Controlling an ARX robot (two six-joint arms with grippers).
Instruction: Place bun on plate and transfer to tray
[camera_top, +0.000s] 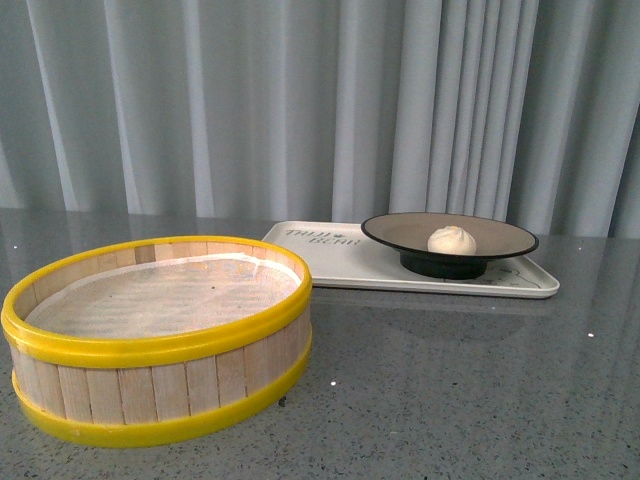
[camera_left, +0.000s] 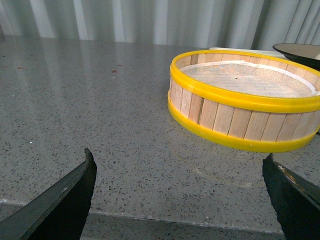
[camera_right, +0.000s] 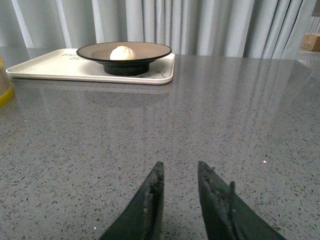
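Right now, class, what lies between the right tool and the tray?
Only bare grey table, as the right wrist view shows, separates the right tool from the tray.

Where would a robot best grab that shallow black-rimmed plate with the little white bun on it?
Probably by the thin black rim of the shallow beige plate, at its right-hand edge. The rim flares wide above the narrow black foot, leaving a gap over the cream rectangular tray for a finger, and the white pleated bun sits mid-plate, clear of the edge.

Staged test setup, grey speckled stone tabletop (camera_top: 450, 380), pale grey pleated curtain (camera_top: 300, 100) backdrop
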